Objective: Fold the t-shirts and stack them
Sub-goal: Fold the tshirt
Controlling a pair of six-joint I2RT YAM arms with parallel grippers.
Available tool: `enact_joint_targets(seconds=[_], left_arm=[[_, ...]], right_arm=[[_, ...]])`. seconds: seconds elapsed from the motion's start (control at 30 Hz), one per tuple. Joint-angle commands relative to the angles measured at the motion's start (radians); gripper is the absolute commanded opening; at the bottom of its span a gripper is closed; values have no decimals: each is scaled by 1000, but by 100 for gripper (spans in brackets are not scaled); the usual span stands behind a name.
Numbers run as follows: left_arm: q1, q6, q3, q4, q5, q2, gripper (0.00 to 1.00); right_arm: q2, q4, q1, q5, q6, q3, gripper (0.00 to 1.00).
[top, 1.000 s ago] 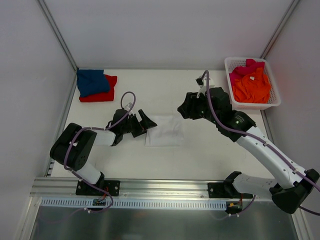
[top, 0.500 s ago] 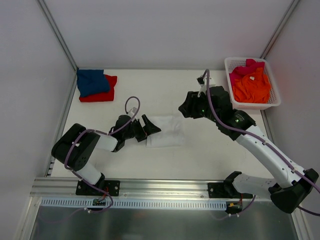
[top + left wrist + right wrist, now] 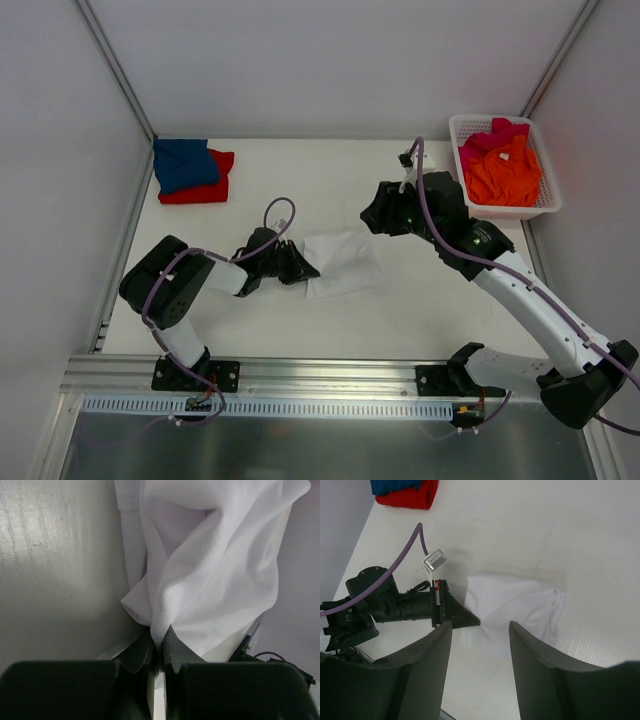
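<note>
A folded blue shirt (image 3: 184,163) lies on a folded red shirt (image 3: 208,192) in your far left corner, well apart from both arms. At the far right, the basket (image 3: 508,211) holds an orange shirt (image 3: 505,172) with a pink shirt (image 3: 494,132) bunched behind it. Your right arm passes near the basket's near left corner. A purple cable (image 3: 279,205) loops up off your left wrist, near the left side of the white shirt (image 3: 345,262).

The table (image 3: 330,175) is white and matte, closed in by pale grey walls (image 3: 320,60) on three sides. A metal rail (image 3: 330,372) runs along the near edge, where both bases are bolted.

The white shirt lies mid-table between your two grippers. It is a folded, nearly square packet, slightly longer left to right. That axis is skewed, so the right end sits a little farther from you. Your left gripper (image 3: 303,270) lies low over the table with its fingers pressed together on the shirt's left edge. The cloth there gathers into creases that run down to the pinch. Your right gripper (image 3: 373,214) hovers just beyond the shirt's far right corner, fingers spread, holding nothing.
</note>
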Motion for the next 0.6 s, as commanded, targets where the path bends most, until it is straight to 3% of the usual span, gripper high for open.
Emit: enact_joint_targets(seconds=[0.0, 0.27, 0.57], left_arm=[[-8, 89, 60, -202, -79, -45, 0], [15, 305, 360, -663, -192, -136, 0], [126, 465, 749, -920, -215, -10, 0]], right_arm=[[-32, 16, -10, -18, -10, -5, 53], [-37, 32, -20, -26, -11, -24, 53], [-58, 54, -34, -26, -11, -57, 53]])
